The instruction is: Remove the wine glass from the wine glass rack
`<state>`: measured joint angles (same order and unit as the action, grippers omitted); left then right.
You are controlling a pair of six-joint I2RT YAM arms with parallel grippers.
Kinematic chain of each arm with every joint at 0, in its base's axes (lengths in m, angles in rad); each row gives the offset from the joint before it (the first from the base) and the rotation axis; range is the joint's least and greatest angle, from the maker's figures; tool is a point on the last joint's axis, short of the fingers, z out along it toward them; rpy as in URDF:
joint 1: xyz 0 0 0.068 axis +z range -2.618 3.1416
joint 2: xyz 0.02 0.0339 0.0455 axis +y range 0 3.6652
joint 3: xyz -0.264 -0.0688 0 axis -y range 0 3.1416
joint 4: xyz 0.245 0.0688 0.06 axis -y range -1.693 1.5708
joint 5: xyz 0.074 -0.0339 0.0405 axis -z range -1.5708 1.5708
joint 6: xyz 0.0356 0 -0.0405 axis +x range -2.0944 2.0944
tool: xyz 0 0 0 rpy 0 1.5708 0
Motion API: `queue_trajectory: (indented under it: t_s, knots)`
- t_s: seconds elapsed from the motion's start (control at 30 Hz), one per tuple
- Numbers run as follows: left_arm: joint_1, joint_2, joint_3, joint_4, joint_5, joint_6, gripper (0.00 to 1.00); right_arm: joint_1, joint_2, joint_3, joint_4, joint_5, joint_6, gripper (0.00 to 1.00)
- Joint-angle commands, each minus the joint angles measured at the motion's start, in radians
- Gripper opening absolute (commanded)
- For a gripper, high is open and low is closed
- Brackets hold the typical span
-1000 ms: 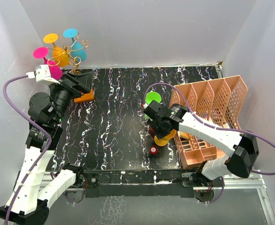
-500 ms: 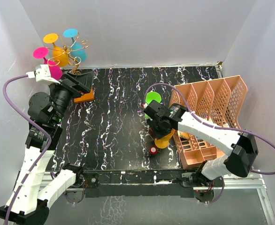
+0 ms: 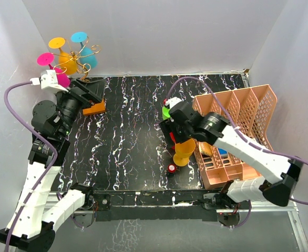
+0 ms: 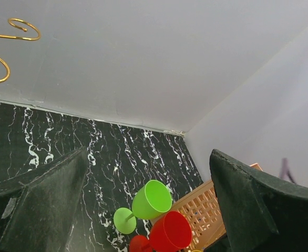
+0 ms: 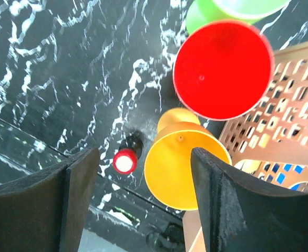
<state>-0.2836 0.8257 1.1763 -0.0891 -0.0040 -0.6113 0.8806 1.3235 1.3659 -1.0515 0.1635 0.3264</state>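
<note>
Across the black marbled table (image 3: 127, 136), the main change is on the right. The right arm has risen off the cluster of glasses beside the salmon lattice basket (image 3: 248, 110). The right gripper (image 5: 143, 168) now hangs over them with its fingers spread wide and nothing between them. Below it stand a red wine glass (image 5: 222, 68), an orange wine glass (image 5: 185, 160) and a green wine glass (image 5: 233, 8), with a small red-capped thing (image 5: 125, 161) close by. This looks like a finished set-down, so that side is probably done for now.

At the far left corner, the wine glass rack (image 3: 85, 63) has glasses hanging on it. The left arm has barely shifted. The left gripper (image 4: 147, 157) sits high up beside the rack, wide open and empty. The nearest hanging glass, a magenta wine glass (image 3: 62, 80), is just beside the wrist, outside the wrist view, which shows only two gold curls. The left gripper would likely need to turn toward that glass.
</note>
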Motion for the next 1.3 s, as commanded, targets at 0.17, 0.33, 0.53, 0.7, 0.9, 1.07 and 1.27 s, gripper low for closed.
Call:
queue_trajectory:
  t_s: [0.17,0.33,0.53,0.7,0.9,1.07,1.27]
  knots:
    - [0.001,0.094,0.132,-0.112,0.007,0.068,0.97,-0.007,-0.186,-0.017,0.266,0.121,-0.03,0.87]
    - [0.0,0.214,0.269,-0.238,-0.056,0.143,0.97,-0.01,-0.258,-0.059,0.333,0.132,-0.065,0.93]
    - [0.003,0.42,0.452,-0.307,-0.122,0.215,0.97,-0.009,-0.331,-0.104,0.368,0.143,-0.09,0.98]
    - [0.108,0.59,0.633,-0.341,-0.041,0.19,0.97,-0.01,-0.384,-0.144,0.402,0.132,-0.098,0.99]
    - [0.37,0.691,0.689,-0.208,0.23,-0.001,0.97,-0.01,-0.415,-0.177,0.428,0.128,-0.122,0.99]
    - [0.512,0.73,0.72,-0.195,0.234,-0.065,0.97,-0.01,-0.429,-0.192,0.441,0.147,-0.147,0.99]
    - [0.639,0.749,0.689,-0.194,0.158,-0.136,0.96,-0.01,-0.475,-0.223,0.481,0.162,-0.176,0.99]
